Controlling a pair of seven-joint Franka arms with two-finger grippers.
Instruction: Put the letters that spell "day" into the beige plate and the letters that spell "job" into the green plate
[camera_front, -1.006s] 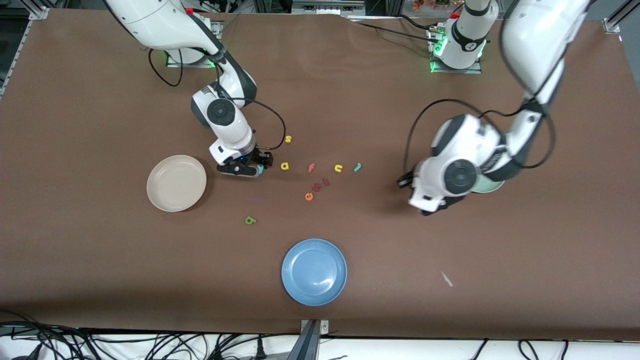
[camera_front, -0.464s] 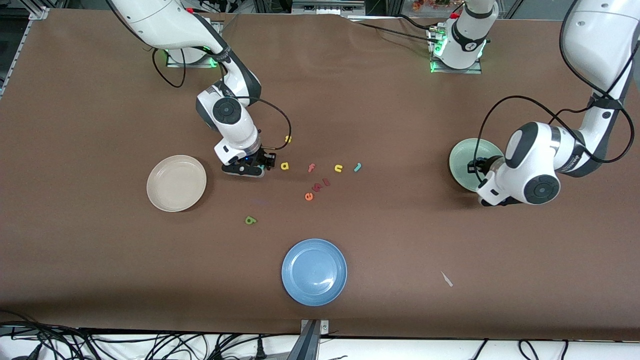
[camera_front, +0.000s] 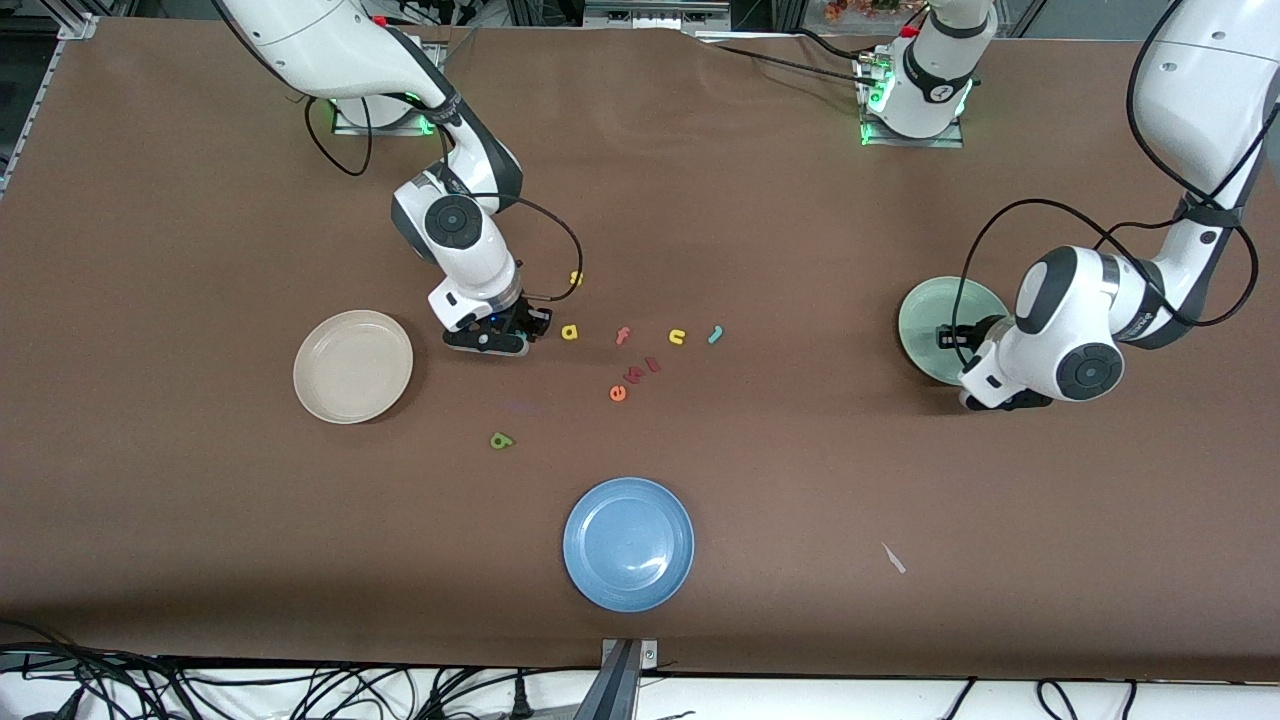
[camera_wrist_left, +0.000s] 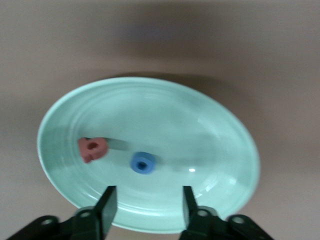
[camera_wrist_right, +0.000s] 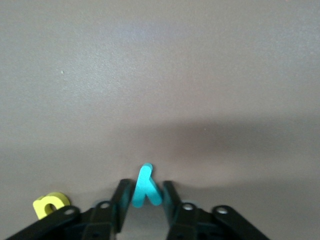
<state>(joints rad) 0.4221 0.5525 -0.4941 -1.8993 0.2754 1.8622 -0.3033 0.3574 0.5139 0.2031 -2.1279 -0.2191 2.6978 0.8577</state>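
Fingers of the right gripper (camera_wrist_right: 145, 197) pinch the teal y (camera_wrist_right: 145, 187), low at the table (camera_front: 700, 150) between the beige plate (camera_front: 352, 366) and the yellow a (camera_front: 570, 332). Fingers of the left gripper (camera_wrist_left: 146, 207) stand spread with nothing between them, over the rim of the green plate (camera_wrist_left: 210, 130) at the left arm's end of the table. Green plate holds: pinkish-red b (camera_wrist_left: 92, 149), blue o (camera_wrist_left: 143, 162), lying near each other, apart. Beige plate: no letters in it. Loose on the table: teal j (camera_front: 715, 334), yellow u (camera_front: 677, 337), pink f (camera_front: 622, 336), yellow s (camera_front: 576, 279), orange e (camera_front: 617, 393), green d (camera_front: 501, 440) nearer the front camera. Blue plate (camera_front: 628, 543): nearest the camera.
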